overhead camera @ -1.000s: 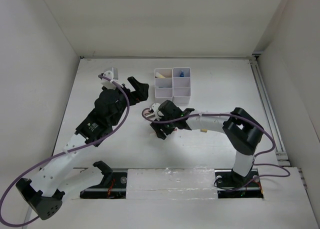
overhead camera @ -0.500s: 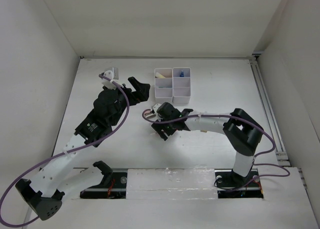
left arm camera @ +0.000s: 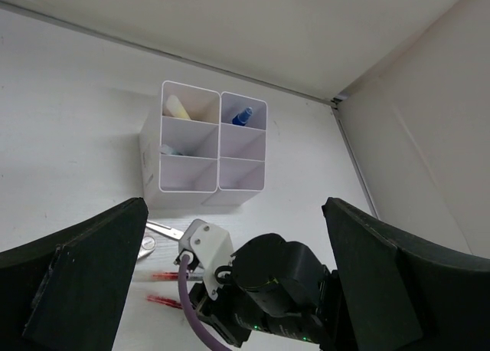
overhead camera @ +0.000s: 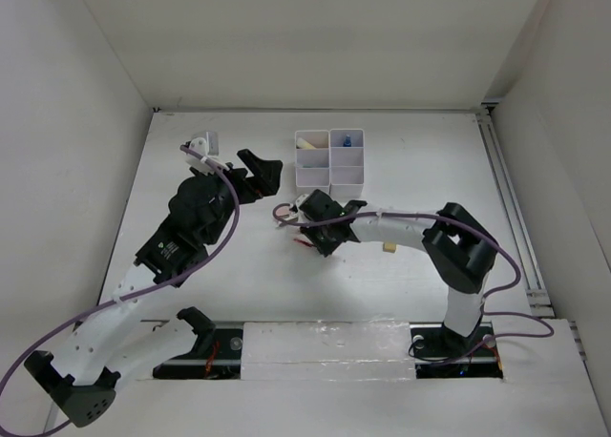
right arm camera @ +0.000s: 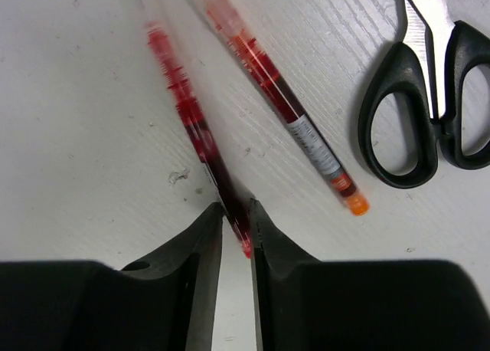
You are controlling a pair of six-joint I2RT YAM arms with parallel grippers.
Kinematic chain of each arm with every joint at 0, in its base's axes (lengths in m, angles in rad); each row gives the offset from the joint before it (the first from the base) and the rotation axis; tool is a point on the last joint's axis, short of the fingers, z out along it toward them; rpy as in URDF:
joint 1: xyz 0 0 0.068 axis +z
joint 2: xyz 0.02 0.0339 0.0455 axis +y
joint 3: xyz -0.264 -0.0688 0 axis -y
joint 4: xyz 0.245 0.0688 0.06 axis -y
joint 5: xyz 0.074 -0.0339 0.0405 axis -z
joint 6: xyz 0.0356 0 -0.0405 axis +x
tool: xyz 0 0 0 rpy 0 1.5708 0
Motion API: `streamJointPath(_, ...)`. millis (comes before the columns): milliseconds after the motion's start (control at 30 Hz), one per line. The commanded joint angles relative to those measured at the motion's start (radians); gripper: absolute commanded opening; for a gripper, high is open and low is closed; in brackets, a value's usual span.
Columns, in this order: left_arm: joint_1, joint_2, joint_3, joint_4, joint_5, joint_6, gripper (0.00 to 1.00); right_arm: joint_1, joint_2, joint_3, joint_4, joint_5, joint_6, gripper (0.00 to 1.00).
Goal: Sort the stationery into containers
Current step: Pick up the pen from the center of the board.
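Right claw is pinching the near tip of a red pen, its fingers pressing almost together because the barrel is so thin. Gripping at the very end is probably leaving the length free to drop into a compartment. That pen is lying on the table, running toward 11 o'clock, translucent red and blurred. A second red-white pen is lying at 1 o'clock, black-handled scissors at 2 o'clock. Containers are standing at 12 o'clock. Left claw is hanging spread wide, holding nothing.
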Motion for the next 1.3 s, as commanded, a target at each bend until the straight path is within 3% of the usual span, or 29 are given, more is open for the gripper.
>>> streamJointPath(0, -0.002, -0.017, -0.007, 0.055, -0.001, 0.017, 1.00, -0.006, 0.071, -0.020, -0.113, 0.006, 0.011, 0.24)
streamJointPath(200, -0.002, -0.017, 0.015, 0.018, -0.053, 0.017, 1.00, 0.035, 0.089, -0.011, -0.113, -0.014, 0.011, 0.14)
streamJointPath(333, -0.002, -0.027, 0.015, 0.018, -0.053, 0.017, 1.00, 0.055, 0.089, -0.002, -0.113, -0.014, 0.002, 0.00)
streamJointPath(533, -0.002, -0.027, 0.015, 0.018, -0.053, 0.008, 1.00, 0.074, 0.031, -0.043, -0.081, -0.002, 0.002, 0.00)
streamJointPath(933, -0.002, -0.027, -0.007, 0.028, 0.031, -0.054, 1.00, 0.074, -0.272, -0.083, -0.084, 0.154, 0.158, 0.00)
streamJointPath(1100, -0.002, -0.036, -0.077, 0.102, 0.089, -0.095, 1.00, 0.048, -0.397, -0.101, -0.021, 0.184, 0.247, 0.00)
streamJointPath(1267, -0.002, -0.036, -0.154, 0.215, 0.168, -0.115, 1.00, 0.026, -0.531, -0.120, 0.079, 0.119, 0.269, 0.00)
